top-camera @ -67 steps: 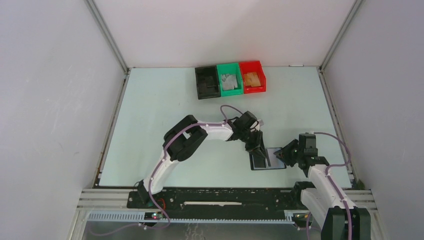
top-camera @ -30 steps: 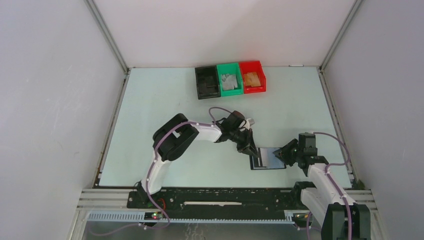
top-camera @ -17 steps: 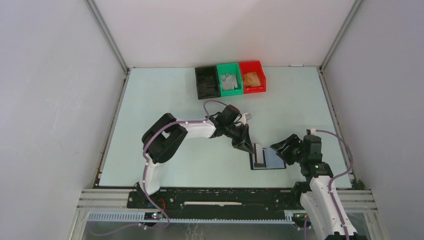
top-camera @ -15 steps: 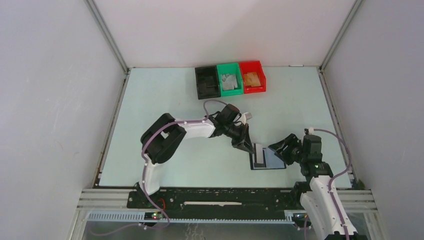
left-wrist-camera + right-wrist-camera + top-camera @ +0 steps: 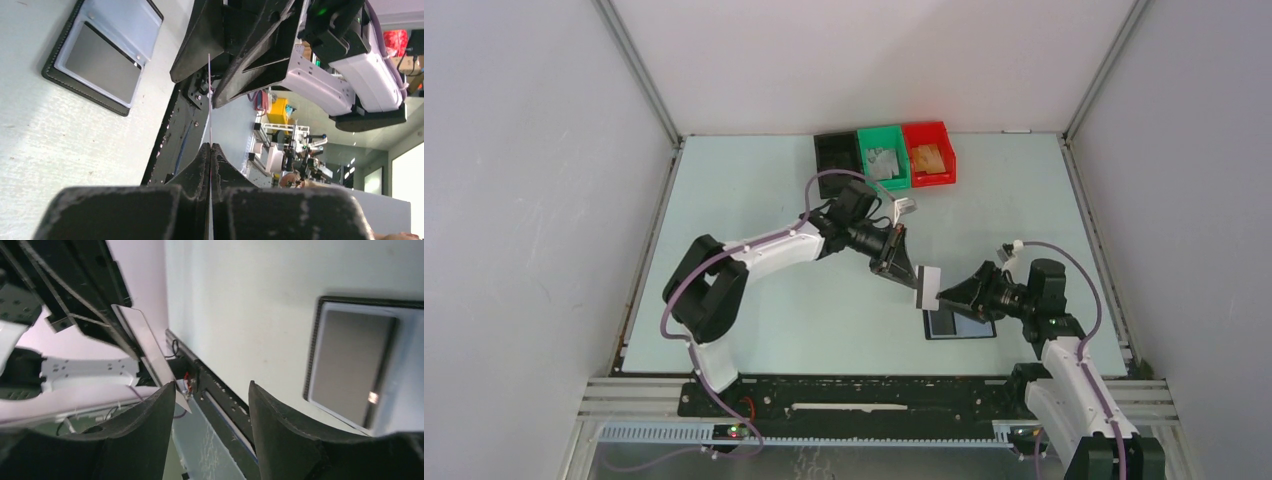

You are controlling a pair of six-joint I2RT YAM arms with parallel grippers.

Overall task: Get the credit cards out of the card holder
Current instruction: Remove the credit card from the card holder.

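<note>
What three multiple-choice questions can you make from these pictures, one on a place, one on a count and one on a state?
1. Where is the card holder?
A. held up in the air
B. flat on the table
C. hanging over the table's edge

2. How many bins stand at the far edge of the table?
A. two
B. four
C. three

3. What is the state of the left gripper?
A. shut on a grey card
B. wide open
C. shut on nothing

Answers:
1 B: the top view shows it lying open on the table surface.
2 C: one black, one green and one red stand side by side.
3 A: the left wrist view shows its fingers pressed together on the thin card, seen edge-on.
</note>
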